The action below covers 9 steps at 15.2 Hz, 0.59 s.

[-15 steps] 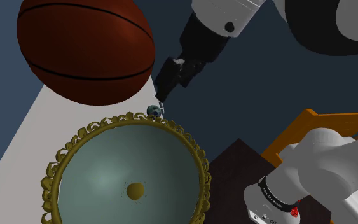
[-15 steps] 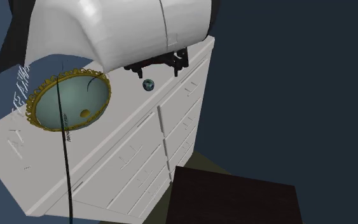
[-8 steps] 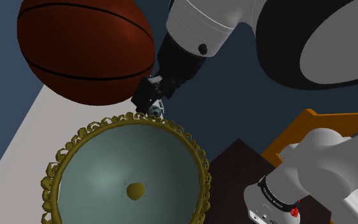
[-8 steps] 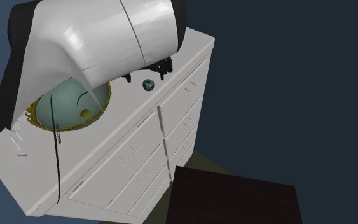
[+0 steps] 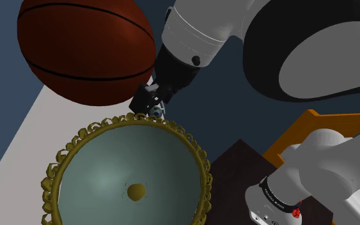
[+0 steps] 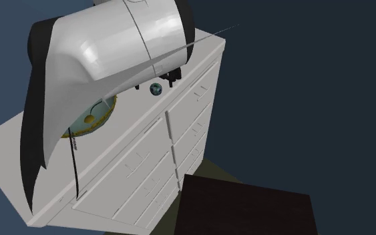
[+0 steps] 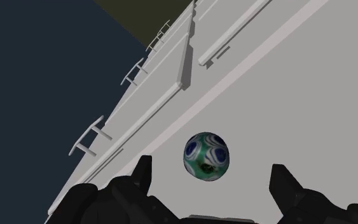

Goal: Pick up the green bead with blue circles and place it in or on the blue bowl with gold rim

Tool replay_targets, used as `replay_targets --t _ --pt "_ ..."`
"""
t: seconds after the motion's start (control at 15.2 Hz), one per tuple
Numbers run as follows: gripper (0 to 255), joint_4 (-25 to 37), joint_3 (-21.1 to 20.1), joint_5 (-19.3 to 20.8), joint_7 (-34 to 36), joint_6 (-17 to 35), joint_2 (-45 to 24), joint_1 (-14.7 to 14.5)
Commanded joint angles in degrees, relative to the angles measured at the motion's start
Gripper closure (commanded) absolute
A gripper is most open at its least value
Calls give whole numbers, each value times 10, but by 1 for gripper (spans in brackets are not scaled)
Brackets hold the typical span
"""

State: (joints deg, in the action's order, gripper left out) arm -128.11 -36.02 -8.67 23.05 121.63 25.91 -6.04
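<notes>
The gripper stands wide open and holds nothing. Its black fingers straddle the green bead with blue circles without touching it. The bead lies on the white dresser top, near the front edge above the drawers and just beside the gold rim of the pale blue-green bowl (a basketball sits behind). Since half a second ago the gripper has dropped closer around the unmoved bead. The white forearm slants down from the shoulder view's upper right, with the wrist tilted toward the bead.
</notes>
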Motion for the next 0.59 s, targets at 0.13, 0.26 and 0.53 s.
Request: replay_targets --t 0.13,0.26,0.53 --pt "255 0 0 0 0 0 0 0" --pt "255 0 0 0 0 0 0 0" --pt "255 0 0 0 0 0 0 0"
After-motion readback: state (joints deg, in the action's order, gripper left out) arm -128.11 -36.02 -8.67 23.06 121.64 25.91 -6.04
